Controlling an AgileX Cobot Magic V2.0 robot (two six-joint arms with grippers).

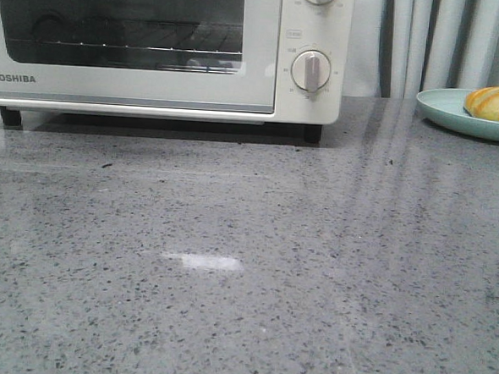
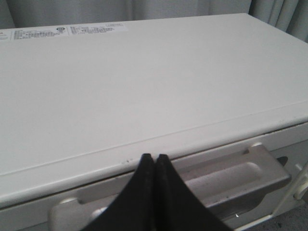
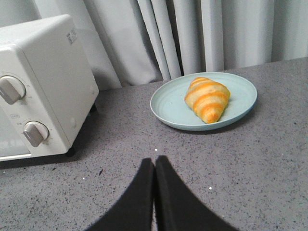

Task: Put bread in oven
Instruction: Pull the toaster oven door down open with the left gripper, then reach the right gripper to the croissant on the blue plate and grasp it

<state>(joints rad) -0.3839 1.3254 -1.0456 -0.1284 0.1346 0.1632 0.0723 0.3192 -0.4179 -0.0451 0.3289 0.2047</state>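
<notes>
The white boxy toaster oven [image 1: 165, 46] with its glass-windowed door stood shut at the back of the grey speckled stone bench [image 1: 244, 271], and the golden-orange croissant-shaped bread [image 3: 208, 99] with pale cream stripes lay untouched on a pale blue-green round plate [image 3: 168, 103], well apart from the oven to its right. The left pincer [image 2: 155, 158] hovered above the oven's front edge, just over the long beige door handle [image 2: 226, 175], its black fingers pressed together and holding nothing. The right pincer [image 3: 154, 161] hung over bare bench near the plate, likewise closed to a seam and empty. Judged from this, the task stood at its very start: the door-opening step seemed to be in hand, with the left arm placed for it. The next move would call for that pincer to part its fingers, drop onto the handle, grip it and swing the door down; only then could the right arm lift the bread from the plate.
</notes>
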